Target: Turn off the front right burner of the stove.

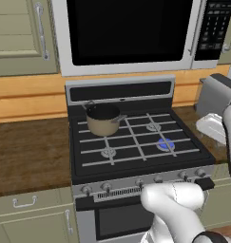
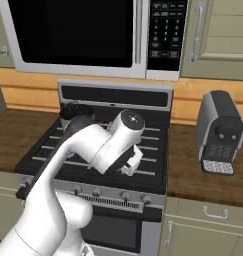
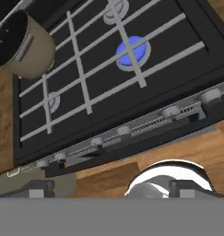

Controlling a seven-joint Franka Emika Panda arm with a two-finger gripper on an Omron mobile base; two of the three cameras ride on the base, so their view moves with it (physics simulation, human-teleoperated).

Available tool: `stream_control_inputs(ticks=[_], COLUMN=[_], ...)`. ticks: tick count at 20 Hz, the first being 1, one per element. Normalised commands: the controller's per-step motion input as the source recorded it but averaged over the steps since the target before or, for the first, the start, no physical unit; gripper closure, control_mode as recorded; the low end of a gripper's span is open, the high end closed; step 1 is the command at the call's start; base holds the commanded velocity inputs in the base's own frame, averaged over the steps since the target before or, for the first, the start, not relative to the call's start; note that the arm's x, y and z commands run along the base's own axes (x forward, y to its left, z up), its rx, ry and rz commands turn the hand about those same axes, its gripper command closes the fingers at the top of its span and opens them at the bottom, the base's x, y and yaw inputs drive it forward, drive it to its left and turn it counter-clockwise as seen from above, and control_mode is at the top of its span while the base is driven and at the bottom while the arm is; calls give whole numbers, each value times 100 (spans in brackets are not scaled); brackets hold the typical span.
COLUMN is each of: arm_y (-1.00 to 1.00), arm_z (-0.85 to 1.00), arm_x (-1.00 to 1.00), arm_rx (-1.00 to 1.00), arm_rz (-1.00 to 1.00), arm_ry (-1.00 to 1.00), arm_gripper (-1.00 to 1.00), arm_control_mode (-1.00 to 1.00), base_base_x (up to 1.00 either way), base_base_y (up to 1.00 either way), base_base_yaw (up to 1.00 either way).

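Stove (image 1: 136,142): black-topped, pale grates, set between brown wooden counters (image 1: 31,152) beneath a microwave (image 1: 131,33) and olive cabinets (image 1: 22,38). Front right burner (image 1: 165,144): seen glowing blue at 4 o'clock on the cooktop. Tan pot (image 1: 103,119): placed at 10 o'clock, on the rear left grate. Knobs (image 1: 157,179): ranged along the silver front panel. Coffee machine (image 2: 220,132): shown whole in the right base view, at 3 o'clock of the stove. Gripper (image 3: 113,189): fingers held apart, nothing clasped, viewed below the knob row in the hand view.
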Motion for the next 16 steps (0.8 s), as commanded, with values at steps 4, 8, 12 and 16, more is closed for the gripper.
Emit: stream_control_inputs(ticks=[4,8,12,16], arm_y=[-100,-100,-70,-30], arm_z=[-71,-86,-74,-56], arm_x=[-99,-89,-26,0], arm_rx=[29,25,19,17], arm_rz=[-26,-31,-29,-15], arm_ry=[0,0,-1,-6], arm_gripper=[-100,-100,-100,-100], arm_control_mode=[-100,-100,-100,-100], base_base_x=[0,0,0,0], base_base_y=[0,0,0,0], base_base_yaw=[0,0,0,0])
